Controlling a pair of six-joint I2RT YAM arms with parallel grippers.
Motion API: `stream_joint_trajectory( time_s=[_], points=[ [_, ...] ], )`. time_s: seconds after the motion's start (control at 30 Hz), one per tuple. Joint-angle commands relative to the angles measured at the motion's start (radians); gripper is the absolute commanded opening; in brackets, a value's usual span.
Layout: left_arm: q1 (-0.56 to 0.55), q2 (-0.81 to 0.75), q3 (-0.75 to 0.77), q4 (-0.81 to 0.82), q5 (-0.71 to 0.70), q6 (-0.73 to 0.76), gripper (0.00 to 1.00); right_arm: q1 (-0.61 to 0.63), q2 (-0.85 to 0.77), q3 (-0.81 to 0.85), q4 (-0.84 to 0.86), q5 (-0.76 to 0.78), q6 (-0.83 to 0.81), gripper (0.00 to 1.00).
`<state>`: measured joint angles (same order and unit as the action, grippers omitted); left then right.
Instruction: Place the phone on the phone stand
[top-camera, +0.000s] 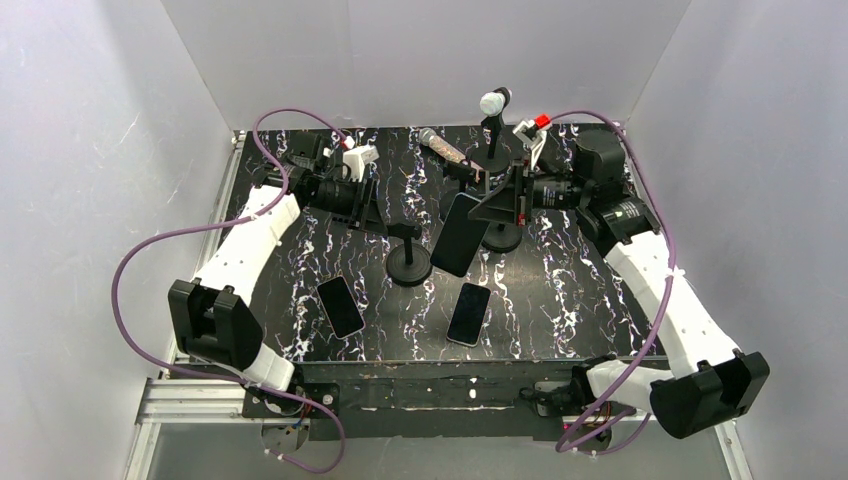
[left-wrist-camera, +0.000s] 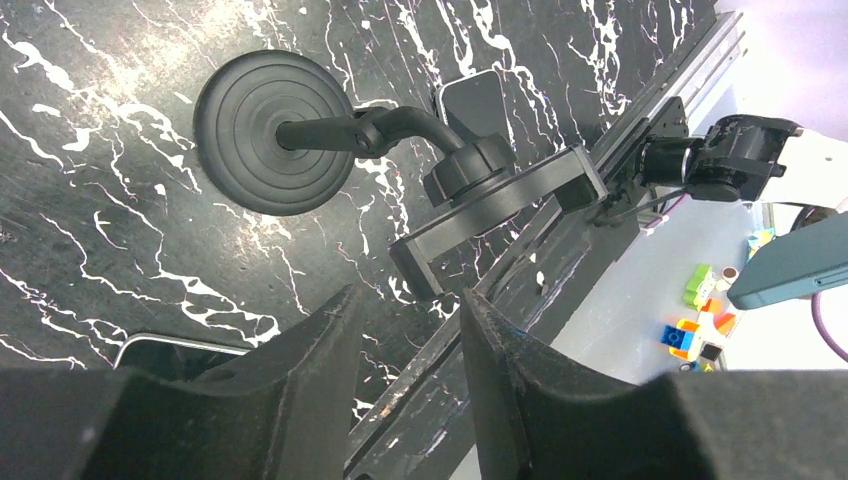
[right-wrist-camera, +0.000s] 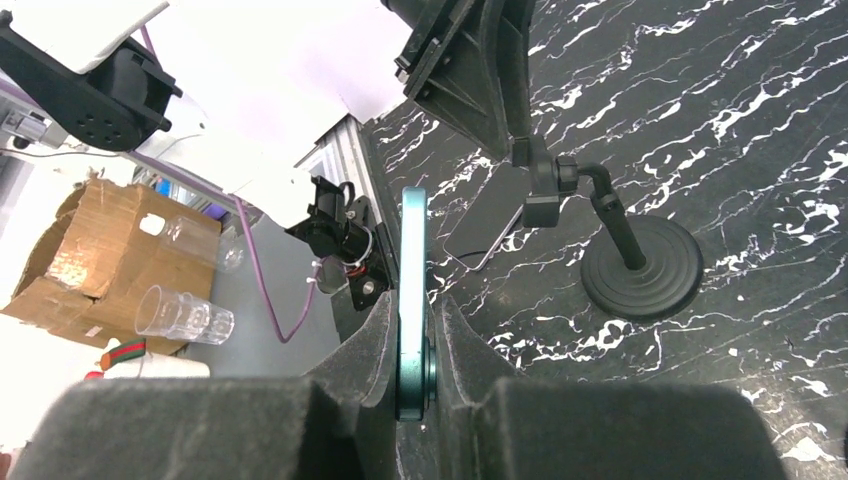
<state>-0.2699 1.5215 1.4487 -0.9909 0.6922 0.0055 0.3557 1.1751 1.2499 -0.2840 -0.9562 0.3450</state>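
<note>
A teal phone (top-camera: 459, 233) hangs tilted over the middle of the table, with my right gripper (top-camera: 497, 200) shut on its upper end. In the right wrist view the phone (right-wrist-camera: 412, 270) stands edge-on between the fingers of the right gripper (right-wrist-camera: 415, 310). The black phone stand (top-camera: 408, 256) has a round base (left-wrist-camera: 272, 132) and a flat cradle (left-wrist-camera: 497, 220). It stands just left of the held phone. My left gripper (top-camera: 375, 215) hovers by the stand's left side. Its jaws (left-wrist-camera: 410, 305) are open, with nothing between them, just below the cradle's end.
Two more phones lie flat near the front, one at the left (top-camera: 340, 306) and one at the right (top-camera: 469, 313). Another round black base (top-camera: 503, 238) stands behind the held phone. A microphone stand (top-camera: 493, 128) and a loose microphone (top-camera: 441, 146) are at the back.
</note>
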Motion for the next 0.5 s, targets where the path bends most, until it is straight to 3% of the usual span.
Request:
stream_joint_trajectory(
  time_s=[0.0,0.13,0.47],
  points=[
    [0.003,-0.006,0.012,0.008,0.037,0.027,0.38,0.021,0.007,0.081,0.072,-0.019,0.026,0.01],
    [0.003,-0.004,0.006,0.022,0.045,0.027,0.31,0.034,0.031,0.096,0.082,-0.018,0.032,0.01],
    [-0.007,0.01,-0.008,0.042,0.038,0.021,0.3,0.07,0.076,0.134,0.107,-0.014,0.05,0.01]
  ],
)
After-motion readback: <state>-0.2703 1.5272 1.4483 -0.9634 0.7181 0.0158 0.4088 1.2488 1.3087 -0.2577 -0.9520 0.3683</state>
